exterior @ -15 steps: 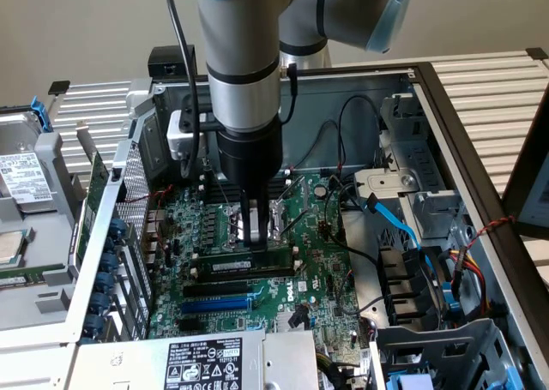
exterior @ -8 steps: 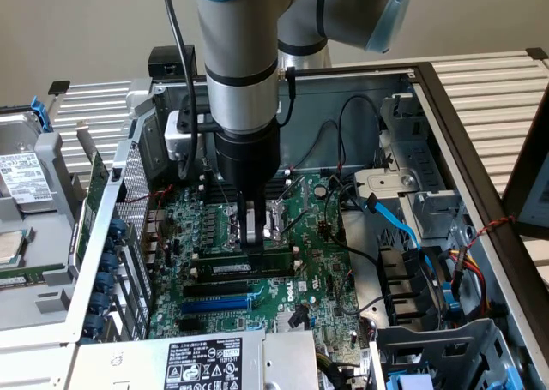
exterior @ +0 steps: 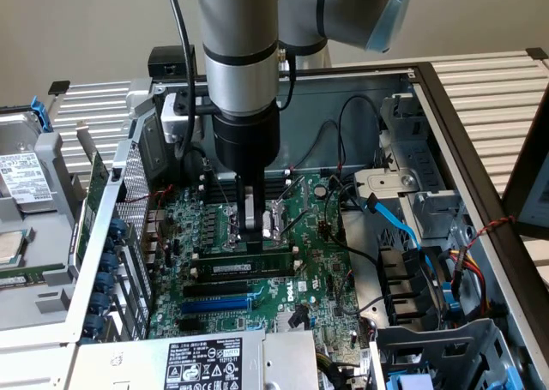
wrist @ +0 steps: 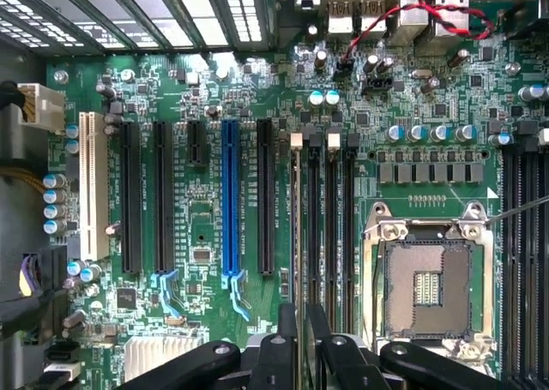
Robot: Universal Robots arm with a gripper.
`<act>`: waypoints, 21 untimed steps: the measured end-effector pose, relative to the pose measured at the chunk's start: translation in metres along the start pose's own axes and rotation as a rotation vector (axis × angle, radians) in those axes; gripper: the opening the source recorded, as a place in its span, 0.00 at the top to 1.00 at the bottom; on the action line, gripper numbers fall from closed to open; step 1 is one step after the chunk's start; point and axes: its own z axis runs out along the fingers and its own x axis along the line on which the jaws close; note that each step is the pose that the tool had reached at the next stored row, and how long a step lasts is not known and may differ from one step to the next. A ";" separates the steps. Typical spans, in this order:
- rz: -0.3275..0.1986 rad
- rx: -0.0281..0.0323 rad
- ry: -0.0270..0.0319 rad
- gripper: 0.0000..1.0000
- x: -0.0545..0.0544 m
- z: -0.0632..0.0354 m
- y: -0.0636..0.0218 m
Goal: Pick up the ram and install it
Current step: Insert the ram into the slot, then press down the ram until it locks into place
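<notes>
**Figure. End effector over the memory bank, exterior and wrist views.** The end effector (exterior: 250,227) hangs vertically inside the open computer case (exterior: 480,193). In the wrist view we see its fingertips (wrist: 288,343) set a little apart, with a narrow gap between them. The end effector (wrist: 304,326) sits astride the upper edge of the ram (wrist: 298,227). We read this as a released, slightly open state and not a clench. Whether a pad brushes the stick we cannot tell.

The ram (exterior: 244,261) lies directly beneath the end effector, at about the middle of its length. It stands on edge in a memory slot of the motherboard (exterior: 317,261). Its long axis runs crosswise under the end effector, parallel to the neighbouring slots, so the jaws face its two flat sides. We judge that it is already in the slot. Whether the end latches have closed on it is too small to tell.

Just beside the ram, on the side away from the arm's column, lies an empty black expansion slot (exterior: 244,285). Beyond that is the blue expansion slot (exterior: 219,305), which runs parallel to the ram in the wrist view (wrist: 230,197). On the other side of the end effector we see the open CPU socket (wrist: 426,283). Blue data cables (exterior: 399,223) lie well apart, toward the drive bays.
</notes>
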 end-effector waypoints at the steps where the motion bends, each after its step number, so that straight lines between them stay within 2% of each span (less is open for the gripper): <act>1: 0.000 -0.0005 0.0000 0.80 0.000 -0.0015 0.0000; 5: 0.000 -0.0026 -0.0051 0.80 0.000 -0.0038 -0.0001; 7: 0.000 -0.0050 -0.0052 0.80 0.000 -0.0038 0.0000; 10: 0.000 -0.0130 -0.0047 0.80 0.000 -0.0039 0.0000; 13: -0.001 -0.0283 -0.0040 0.80 0.000 -0.0039 -0.0001; 17: -0.002 -0.0615 -0.0023 0.80 0.000 -0.0039 -0.0001; 20: -0.002 -0.0708 -0.0017 0.80 -0.001 -0.0040 0.0000; 21: -0.002 -0.0720 -0.0014 0.80 -0.002 -0.0039 0.0001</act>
